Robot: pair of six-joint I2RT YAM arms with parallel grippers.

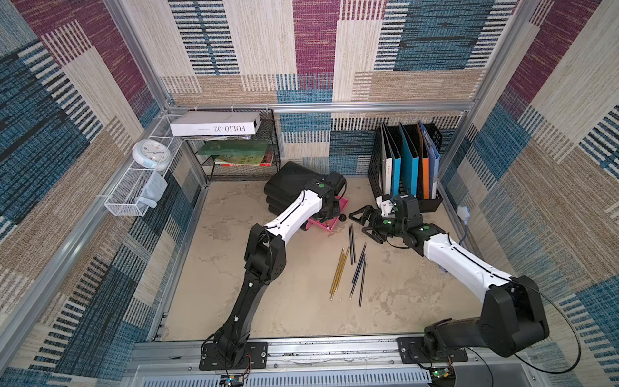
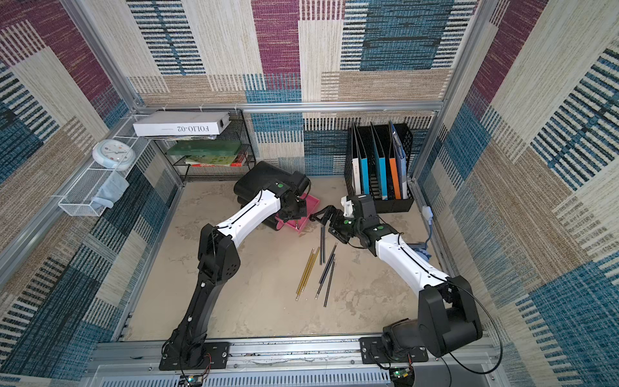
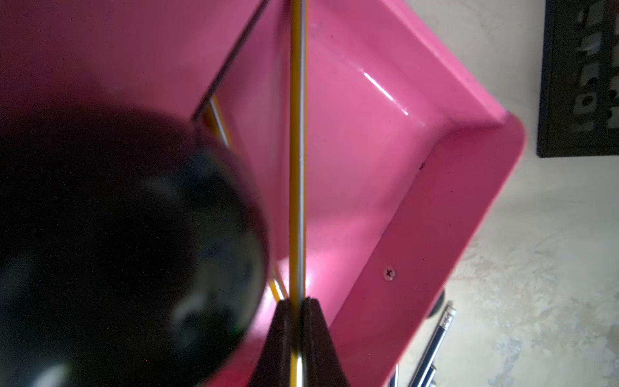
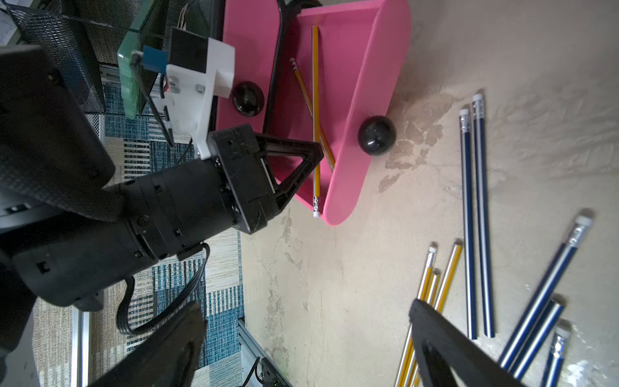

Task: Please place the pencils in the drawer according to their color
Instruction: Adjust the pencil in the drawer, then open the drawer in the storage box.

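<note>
**Left hand** (image 3: 297,306): fingers together, clamped on a yellow pencil (image 3: 297,150) near one end. It hangs over the open pink drawer (image 3: 435,234). The held pencil runs across the drawer's floor and crosses above a second yellow pencil (image 4: 303,87) lying slantwise inside. In the right wrist view, the held pencil's capped end sits just beside the drawer's front corner.

**Pink drawer**: stands open from a black cabinet (image 1: 291,181). It has a raised rim on its sides. The front panel carries a black knob (image 4: 376,135) and faces the loose pencils.

**Right hand** (image 1: 360,222): fingers wide apart, holding nothing. It hangs above the tabletop (image 1: 268,301) between the drawer front and the file rack (image 1: 408,174), near the far ends of the navy pair.

**Loose pencils on the tabletop**:
- three yellow pencils (image 1: 338,273), side by side
- two navy pencils (image 1: 351,244), parallel and close together
- three navy pencils (image 1: 358,264), fanned and overlapping

All lie between the two arms, well apart from the tabletop's edges.

**Open room**: a broad stretch of tabletop runs from the pencils' near ends to the front rail, and sideways toward the left arm. The back edge is taken up by a wire shelf (image 1: 241,157), the cabinet and the file rack.
</note>
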